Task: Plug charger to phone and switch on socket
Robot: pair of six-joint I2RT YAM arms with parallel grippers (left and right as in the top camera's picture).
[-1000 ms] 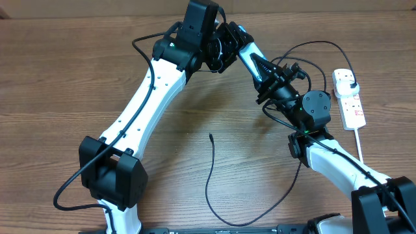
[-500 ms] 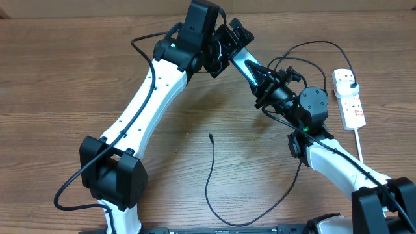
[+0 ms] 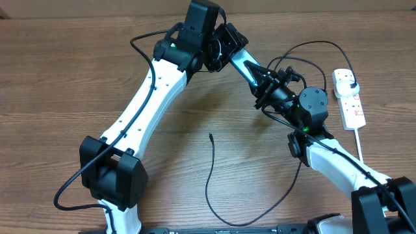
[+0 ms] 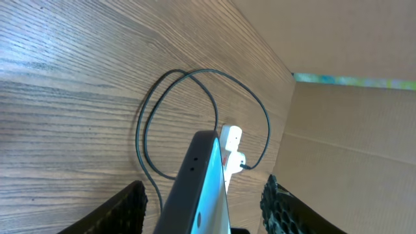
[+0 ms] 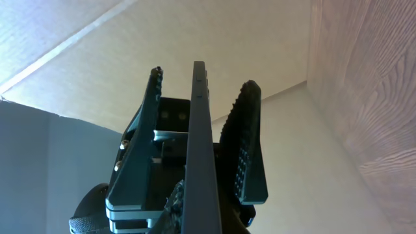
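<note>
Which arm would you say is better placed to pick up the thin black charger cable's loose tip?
Left, likely. The left fingers stand open around the slim blue-screened smartphone, which the right fingers clamp, so only the left is free; the thin black charger cable's tip lies untouched.

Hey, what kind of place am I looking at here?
Probably a robotics lab bench: two robot arms on a wood-grain table, cardboard panels beside it, and a white power strip.
</note>
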